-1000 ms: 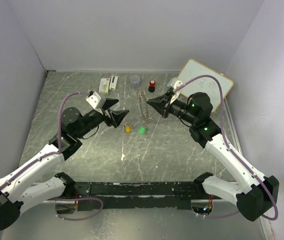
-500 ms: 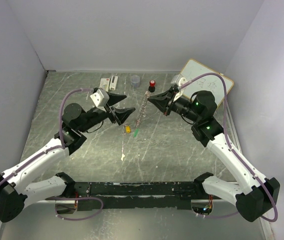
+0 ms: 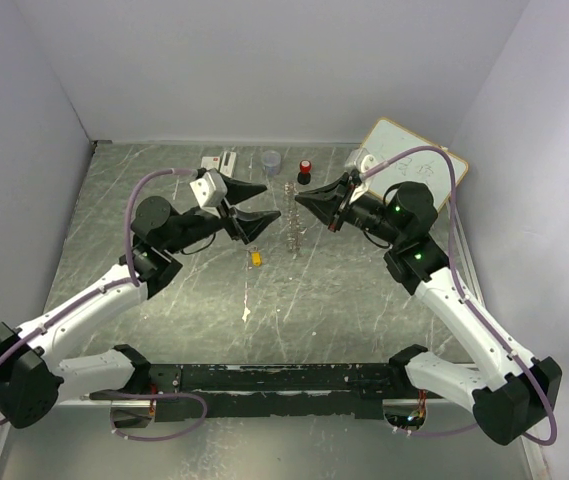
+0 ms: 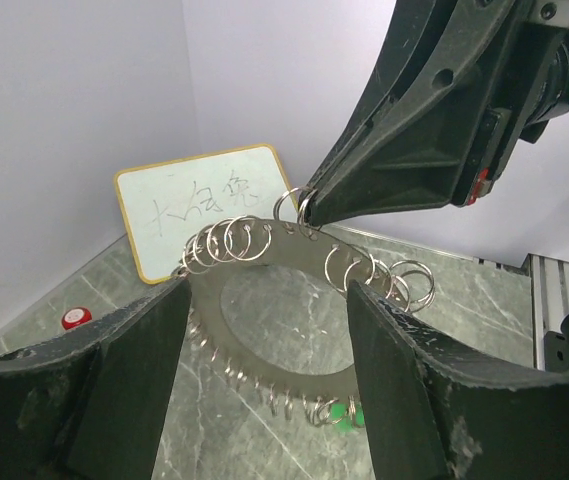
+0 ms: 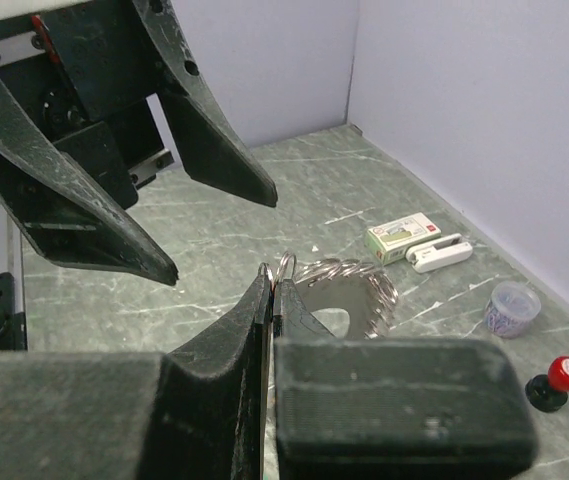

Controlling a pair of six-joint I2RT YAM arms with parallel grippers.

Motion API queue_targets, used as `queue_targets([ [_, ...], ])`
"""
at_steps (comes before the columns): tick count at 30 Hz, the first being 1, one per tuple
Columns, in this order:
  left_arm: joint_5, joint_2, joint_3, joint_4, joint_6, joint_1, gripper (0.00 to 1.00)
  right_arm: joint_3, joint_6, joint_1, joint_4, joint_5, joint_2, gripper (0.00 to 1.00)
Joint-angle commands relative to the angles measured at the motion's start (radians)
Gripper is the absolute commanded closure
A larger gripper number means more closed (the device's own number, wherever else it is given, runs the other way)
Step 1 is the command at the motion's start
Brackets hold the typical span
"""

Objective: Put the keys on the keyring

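Top external view had the yellow-orange key point(image 3: 255, 258) lying flat on the marbled table point(image 3: 324, 300), nearest the arm bases and apart from both grippers. Just past it the keyring point(image 3: 290, 215) was upright, edge-on to that camera. From the left wrist it looked like a thin silvery hoop with loads of little split rings dangling all round. The green key point(image 4: 340, 410) peeked out as a bright speck by the hoop's lower edge, but I couldn't tell if it was hooked on or lying on the table behind.

Further back sat a small grey cup point(image 3: 271, 160) with purplish bits inside, too blurry to name, next to a red-capped black knob point(image 3: 305, 170).

Right gripper point(image 3: 299, 201) had its fingers pressed tight together, pinching one small ring at the top of the hoop. Left gripper point(image 3: 271, 201) was spread wide, fingers point(image 4: 124, 400) still short of the hoop.
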Motion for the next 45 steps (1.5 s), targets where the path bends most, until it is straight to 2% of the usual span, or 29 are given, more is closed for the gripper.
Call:
queue_targets([
  [1, 0.050, 0.016, 0.044, 0.055, -0.006, 0.005, 0.26, 0.037, 0.013, -0.004, 0.071, -0.012, -0.033, 1.00],
  [14, 0.084, 0.065, 0.079, 0.098, -0.026, 0.005, 0.30, 0.038, 0.010, -0.004, 0.061, -0.039, -0.044, 1.00],
  [34, 0.235, 0.168, 0.165, 0.139, -0.041, 0.005, 0.37, 0.039, 0.009, -0.004, 0.036, -0.121, -0.027, 1.00],
  [42, 0.305, 0.207, 0.203, 0.142, -0.053, 0.003, 0.58, 0.073, 0.003, -0.004, 0.024, -0.127, -0.024, 1.00],
  [45, 0.323, 0.214, 0.211, 0.130, -0.054, 0.002, 0.72, 0.074, 0.002, -0.004, 0.022, -0.123, -0.025, 1.00],
])
